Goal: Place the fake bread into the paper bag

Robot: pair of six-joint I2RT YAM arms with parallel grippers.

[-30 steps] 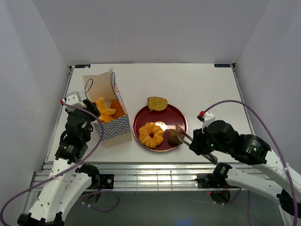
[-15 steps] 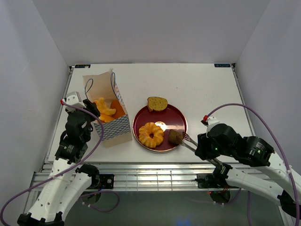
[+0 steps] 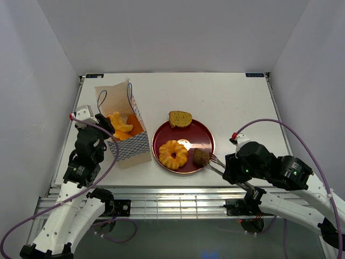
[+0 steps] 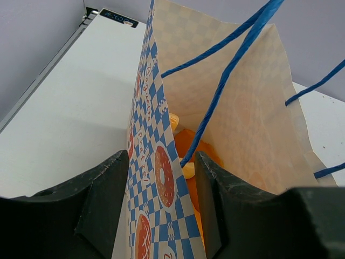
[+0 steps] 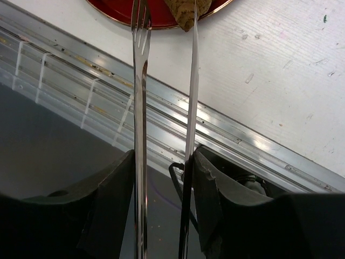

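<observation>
- The paper bag (image 3: pixel 131 147) stands upright near the table's (image 3: pixel 232 97) left edge, with orange toy pastries (image 3: pixel 121 125) already inside.
- The left hand (image 4: pixel 161 162) is part open around the bag's wall.
- The right hand (image 5: pixel 161 162) grips metal tongs (image 5: pixel 141 81), tips at a brown chunk (image 3: pixel 201 157) on the red plate (image 3: pixel 199 135) by the near edge.
- A ring pastry (image 3: pixel 173 154) and a bread slice (image 3: pixel 180 118) also wait there, not yet bagged.

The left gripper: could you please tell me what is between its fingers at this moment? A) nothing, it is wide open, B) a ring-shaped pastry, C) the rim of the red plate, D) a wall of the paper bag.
D: in the left wrist view the left gripper is part open with the checkered wall of the paper bag between its fingers.
</observation>
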